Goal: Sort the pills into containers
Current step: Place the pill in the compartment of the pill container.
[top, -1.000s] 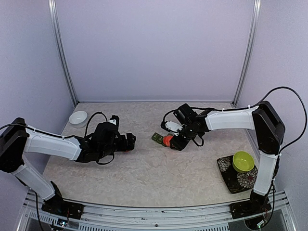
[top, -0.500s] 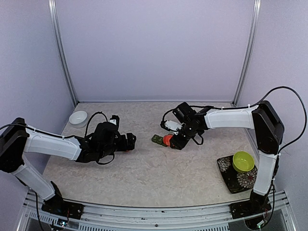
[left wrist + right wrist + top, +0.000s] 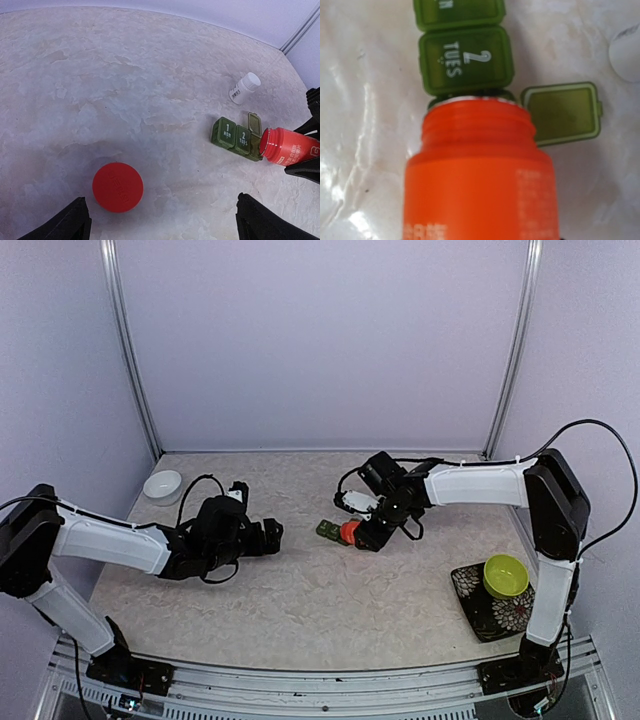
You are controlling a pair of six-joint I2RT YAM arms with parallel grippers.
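Pill box (image 3: 236, 138): dark green, three compartments in a row. The end lid (image 3: 563, 112) is flipped open and "TUES" is shut.
Red-orange bottle (image 3: 480, 170): uncapped and lying tipped, its mouth right over the pill box's open end compartment.
Pills: none visible, presumably inside the bottle.
Right gripper (image 3: 366, 534): clamped on the bottle's body.
Left gripper (image 3: 274, 533): spread wide and empty, well apart from the pill box, near the red cap (image 3: 118, 186).
Pouring well: tilt gently and keep the mouth centred over the open compartment so nothing lands outside it.
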